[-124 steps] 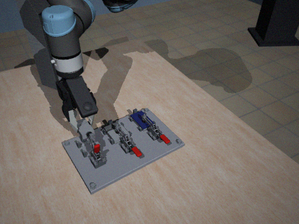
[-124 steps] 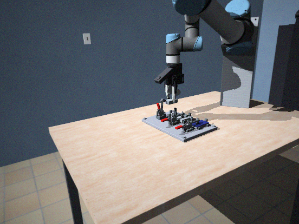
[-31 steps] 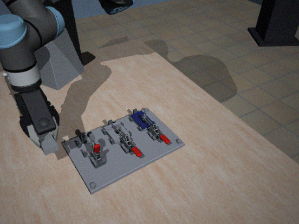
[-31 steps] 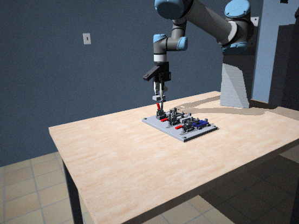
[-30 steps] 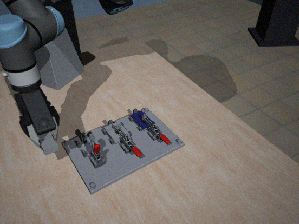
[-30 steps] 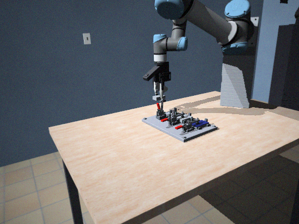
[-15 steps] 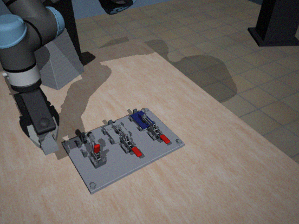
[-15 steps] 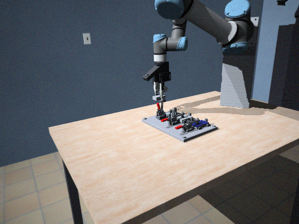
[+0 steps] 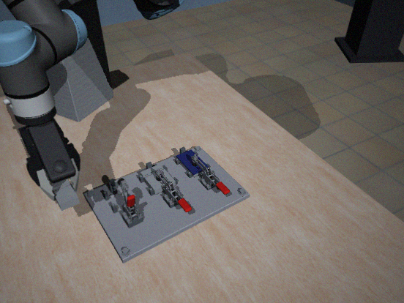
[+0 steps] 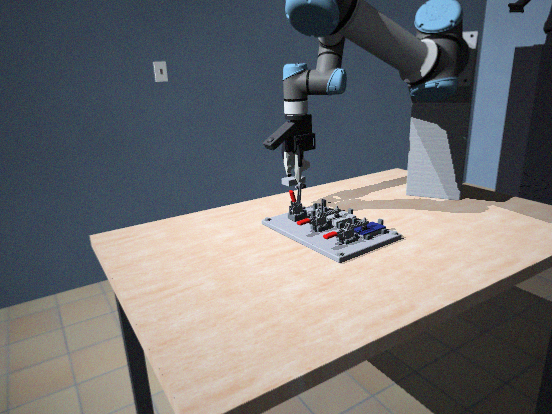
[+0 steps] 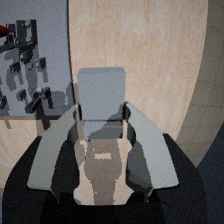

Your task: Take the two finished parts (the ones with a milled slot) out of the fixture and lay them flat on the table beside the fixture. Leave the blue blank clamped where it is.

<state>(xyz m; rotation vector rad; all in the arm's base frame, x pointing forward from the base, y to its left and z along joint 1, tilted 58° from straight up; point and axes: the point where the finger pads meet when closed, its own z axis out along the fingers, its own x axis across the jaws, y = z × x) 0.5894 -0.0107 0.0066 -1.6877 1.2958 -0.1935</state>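
The gripper (image 9: 67, 195) (image 10: 293, 172) (image 11: 102, 103) hangs above the table (image 9: 293, 234) (image 10: 225, 280) (image 11: 150, 45), just beside the fixture (image 9: 110, 228) (image 10: 340, 257) (image 11: 50, 10), its fingers partly open and closed on a grey part (image 9: 67, 197) (image 10: 289, 181) (image 11: 101, 92) that is clear of the fixture. At the near station the clamp (image 9: 132, 216) (image 10: 297, 212) (image 11: 26, 32) has its red handle raised, while the other grey part (image 9: 151, 180) sits in the middle station under a lowered clamp (image 9: 170, 192) (image 10: 320, 220). The blue blank (image 9: 188, 161) (image 10: 371, 228) lies at the far station, held under its own lowered clamp (image 9: 208, 177) (image 10: 346, 234).
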